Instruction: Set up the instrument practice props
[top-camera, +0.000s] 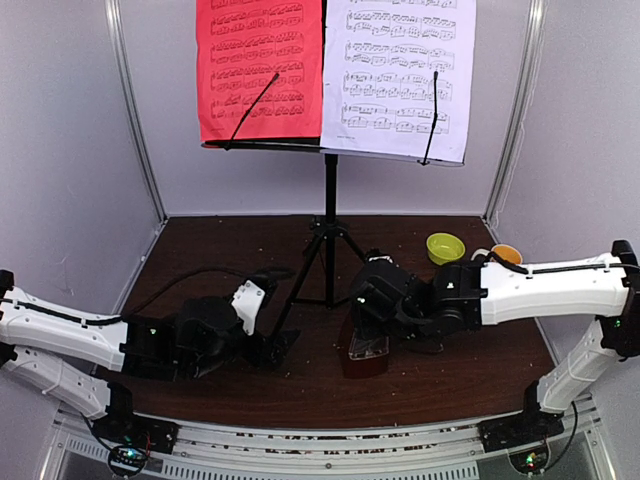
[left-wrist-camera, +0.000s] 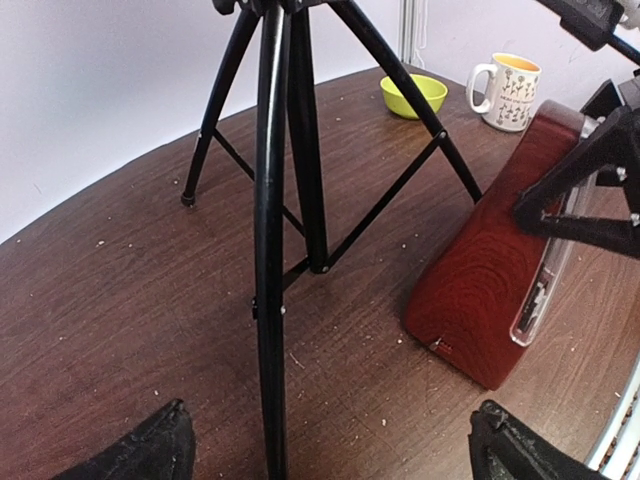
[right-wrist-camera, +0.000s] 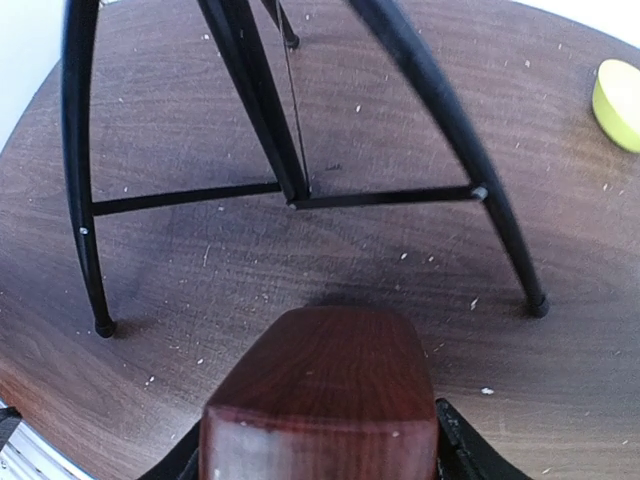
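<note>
- Black tripod music stand (top-camera: 329, 215) stands at frame centre on the brown desk (top-camera: 200, 250)
- Red music sheet (top-camera: 260, 70) and white music sheet (top-camera: 400, 75) lie side by side on its shelf, at the top of the frame
- Left jaws are spread wide with one tripod leg (left-wrist-camera: 270, 250) between them, untouched
- Right jaws grip the red-brown metronome (top-camera: 366, 352), which stands on the desk just right of the tripod, lower centre
- Green bowl (top-camera: 445, 247) and spotted mug (left-wrist-camera: 510, 90) sit right of centre

Upright stand (top-camera: 329, 195), metronome (left-wrist-camera: 490, 270) beside
</note>
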